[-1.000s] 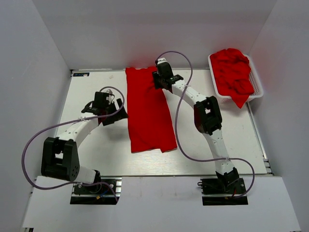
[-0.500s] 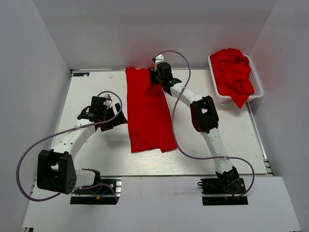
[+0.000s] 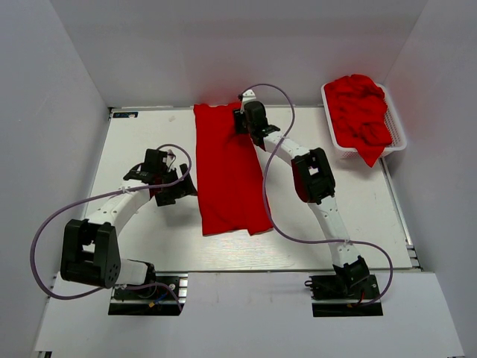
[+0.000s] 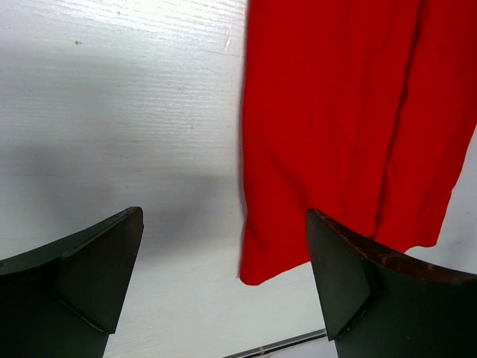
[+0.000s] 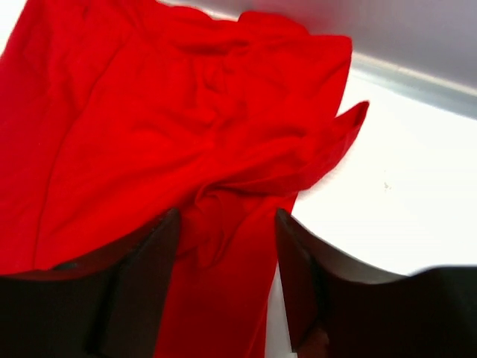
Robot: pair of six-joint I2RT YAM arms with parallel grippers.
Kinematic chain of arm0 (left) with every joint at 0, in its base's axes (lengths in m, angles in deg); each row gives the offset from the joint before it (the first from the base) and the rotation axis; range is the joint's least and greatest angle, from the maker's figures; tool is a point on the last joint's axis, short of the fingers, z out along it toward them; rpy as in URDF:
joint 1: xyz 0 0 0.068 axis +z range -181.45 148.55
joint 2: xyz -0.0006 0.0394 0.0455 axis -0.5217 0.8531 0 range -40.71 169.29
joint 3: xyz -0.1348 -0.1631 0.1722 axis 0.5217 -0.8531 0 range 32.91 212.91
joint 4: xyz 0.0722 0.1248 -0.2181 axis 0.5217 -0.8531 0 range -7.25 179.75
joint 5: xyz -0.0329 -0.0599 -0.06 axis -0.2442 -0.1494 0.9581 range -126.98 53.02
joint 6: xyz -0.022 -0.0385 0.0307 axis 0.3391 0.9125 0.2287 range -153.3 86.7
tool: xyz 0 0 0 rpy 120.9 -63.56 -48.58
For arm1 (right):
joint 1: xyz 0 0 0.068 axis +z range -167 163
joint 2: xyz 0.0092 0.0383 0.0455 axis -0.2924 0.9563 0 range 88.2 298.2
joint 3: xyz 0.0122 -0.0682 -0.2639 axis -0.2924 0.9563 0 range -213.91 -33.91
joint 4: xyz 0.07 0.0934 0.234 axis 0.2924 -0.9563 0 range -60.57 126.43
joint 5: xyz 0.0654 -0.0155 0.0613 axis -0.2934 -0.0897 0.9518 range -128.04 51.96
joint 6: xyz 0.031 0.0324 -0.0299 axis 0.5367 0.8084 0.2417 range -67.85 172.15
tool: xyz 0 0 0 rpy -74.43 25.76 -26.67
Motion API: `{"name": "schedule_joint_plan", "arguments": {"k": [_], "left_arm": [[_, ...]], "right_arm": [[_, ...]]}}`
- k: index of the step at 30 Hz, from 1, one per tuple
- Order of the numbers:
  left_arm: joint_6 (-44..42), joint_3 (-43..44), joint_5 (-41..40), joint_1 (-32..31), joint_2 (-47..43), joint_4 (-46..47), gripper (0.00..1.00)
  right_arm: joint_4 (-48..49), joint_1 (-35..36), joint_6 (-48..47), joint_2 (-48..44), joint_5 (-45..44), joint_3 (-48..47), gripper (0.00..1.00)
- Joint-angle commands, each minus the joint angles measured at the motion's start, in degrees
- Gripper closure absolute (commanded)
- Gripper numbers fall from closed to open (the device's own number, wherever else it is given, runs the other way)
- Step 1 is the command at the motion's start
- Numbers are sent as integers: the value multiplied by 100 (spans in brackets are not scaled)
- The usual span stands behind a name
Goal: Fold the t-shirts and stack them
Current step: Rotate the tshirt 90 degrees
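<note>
we log: left claw (image 4: 223, 224) spread wide, empty, over bench (image 3: 141, 142) by folded t-shirt (image 3: 227, 171) left edge | right claw (image 5: 227, 224) part open, astride its bunched far-right corner | other t-shirts (image 3: 361, 112) in basket (image 3: 399, 142), bench far-right corner

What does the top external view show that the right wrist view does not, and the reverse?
Only the top external view: both arms whole, the open left gripper beside the shirt's left edge, and the white basket heaped with red t-shirts. Only the right wrist view: the rumpled, bunched fabric lying between the right gripper's parted fingers. Both: the long folded t-shirt lying on the white table.
</note>
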State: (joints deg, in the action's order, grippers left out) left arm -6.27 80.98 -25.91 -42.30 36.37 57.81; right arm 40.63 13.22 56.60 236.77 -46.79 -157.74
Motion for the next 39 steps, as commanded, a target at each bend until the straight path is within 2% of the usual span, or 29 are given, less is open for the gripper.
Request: {"name": "schedule_joint_plan", "arguments": {"k": [1,3,10,13,17,20,27,39], "left_arm": [[-101,185,71,4,9,-58,0],[-101,185,71,4,70,-58,0],[-154,237,71,4,132,-110,0],[-154,237,71,4,132,-163,0],[-154,237,18,4,79,-163,0],[-154,237,-34,4,27,-216,0],[-154,290,17,4,-88,-216,0],[-154,237,-35,57,-378,-383,0]], "right_arm": [[502,-42,82,137,-47,-220,46],[485,-68,56,242,-30,-334,51],[388,-104,39,313,181,-502,51],[370,-113,30,321,225,-493,55],[379,-113,196,287,129,-423,100],[484,-156,372,24,31,-195,100],[959,-244,1232,-847,-206,1097,100],[477,-341,1717,-1040,-127,1107,100]]}}
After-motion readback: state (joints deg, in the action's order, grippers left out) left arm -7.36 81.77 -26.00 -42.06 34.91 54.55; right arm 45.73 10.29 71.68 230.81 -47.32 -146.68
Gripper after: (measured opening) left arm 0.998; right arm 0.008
